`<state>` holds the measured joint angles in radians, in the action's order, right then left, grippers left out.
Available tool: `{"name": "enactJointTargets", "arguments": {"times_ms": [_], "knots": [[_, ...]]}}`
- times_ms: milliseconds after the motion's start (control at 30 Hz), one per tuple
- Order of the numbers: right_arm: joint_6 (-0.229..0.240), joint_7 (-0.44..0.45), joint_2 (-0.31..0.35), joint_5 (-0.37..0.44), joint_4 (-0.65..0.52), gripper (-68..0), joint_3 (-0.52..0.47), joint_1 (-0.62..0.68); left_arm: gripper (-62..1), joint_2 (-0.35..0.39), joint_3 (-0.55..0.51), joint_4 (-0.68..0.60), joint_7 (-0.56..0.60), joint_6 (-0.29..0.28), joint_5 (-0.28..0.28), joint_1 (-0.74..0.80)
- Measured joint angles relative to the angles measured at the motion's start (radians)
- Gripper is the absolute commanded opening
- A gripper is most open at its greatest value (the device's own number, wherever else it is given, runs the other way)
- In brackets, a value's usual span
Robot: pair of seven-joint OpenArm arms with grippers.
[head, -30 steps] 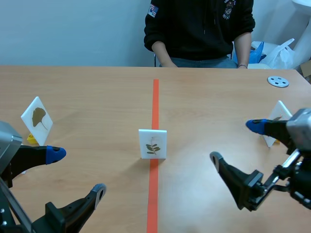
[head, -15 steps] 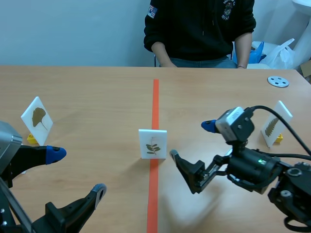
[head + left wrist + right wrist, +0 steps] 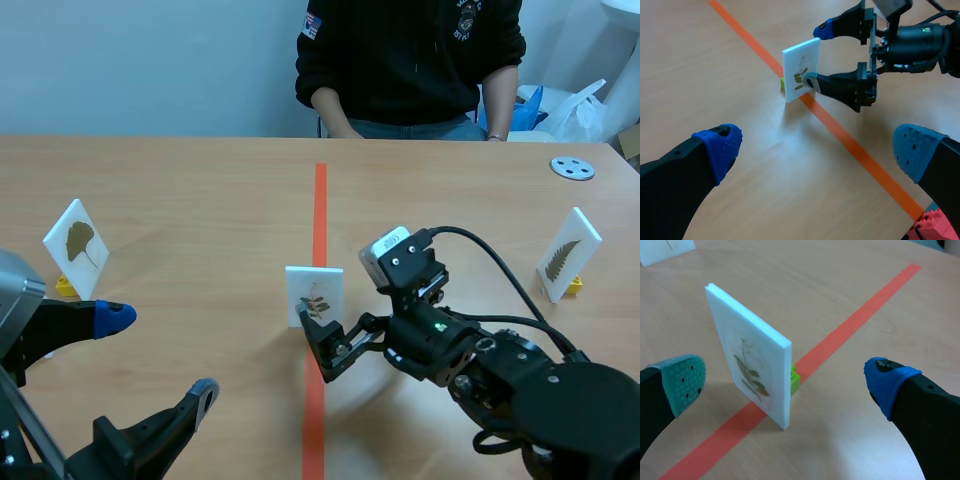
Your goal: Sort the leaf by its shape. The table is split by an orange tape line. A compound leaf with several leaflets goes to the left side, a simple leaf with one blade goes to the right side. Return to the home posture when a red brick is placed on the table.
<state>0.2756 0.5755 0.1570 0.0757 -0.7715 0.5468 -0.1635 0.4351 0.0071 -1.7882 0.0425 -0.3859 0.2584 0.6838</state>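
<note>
Right gripper [image 3: 785, 377] is wide open, 1 finger either side of the upright compound-leaf card [image 3: 747, 352], clear of it. Left gripper [image 3: 817, 146] is wide open, empty.

White card [image 3: 747, 357], olive-brown leaf print [image 3: 752, 377], lime-green block [image 3: 795, 379]. Tape line [image 3: 840, 337] orange-red on tan wood-grain table [image 3: 865, 290]. My right gripper [image 3: 785, 382]: one pad grey-green, one blue, both dotted. My left gripper [image 3: 818, 147]: blue dotted pads.
</note>
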Motion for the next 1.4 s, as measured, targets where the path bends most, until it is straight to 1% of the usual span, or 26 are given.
{"name": "enactJointTargets", "arguments": {"times_ms": [133,233,267,367,467,600,800,967,1067,1233,1400], "knots": [[-0.007,-0.002,-0.042,-0.009,0.07,0.4,0.013,-0.039,1.4,0.0,0.0,0.0,0.0,0.0,0.0,0.0],[-0.029,-0.004,-0.063,-0.025,0.105,0.4,0.027,-0.058,1.4,0.0,0.0,0.0,0.0,0.0,0.0,0.0],[-0.029,-0.004,-0.066,-0.027,0.11,0.4,0.032,-0.058,1.4,0.0,0.0,0.0,0.0,0.0,0.0,0.0],[-0.026,-0.004,-0.065,-0.028,0.111,-7.0,0.05,-0.054,1.4,0.0,0.0,0.0,0.0,0.0,0.0,0.0],[-0.026,-0.004,-0.065,-0.028,0.111,-12.4,0.066,-0.053,1.4,0.0,0.0,0.0,0.0,0.0,0.0,0.0],[-0.026,0.0,-0.059,-0.028,0.111,-22.8,0.077,-0.052,1.4,0.0,0.0,0.0,0.0,0.0,0.0,0.0],[-0.026,0.001,-0.029,-0.028,0.111,-32.8,0.077,-0.052,1.4,0.0,0.0,0.0,0.0,0.0,0.0,0.0],[-0.026,0.027,-0.012,-0.028,0.111,-38.1,0.077,-0.052,1.4,0.0,0.0,0.0,0.0,0.0,0.0,0.0],[-0.026,0.044,-0.009,-0.028,0.111,-42.0,0.077,-0.049,1.4,0.0,0.0,0.0,0.0,0.0,0.0,0.0],[-0.024,0.053,-0.01,-0.029,0.11,-51.8,0.077,-0.034,1.4,0.0,0.0,0.0,0.0,0.0,0.0,0.0],[-0.025,0.071,-0.01,-0.031,0.11,-58.8,0.077,-0.033,1.4,0.0,0.0,0.0,0.014,0.0,0.0,0.0]]}}
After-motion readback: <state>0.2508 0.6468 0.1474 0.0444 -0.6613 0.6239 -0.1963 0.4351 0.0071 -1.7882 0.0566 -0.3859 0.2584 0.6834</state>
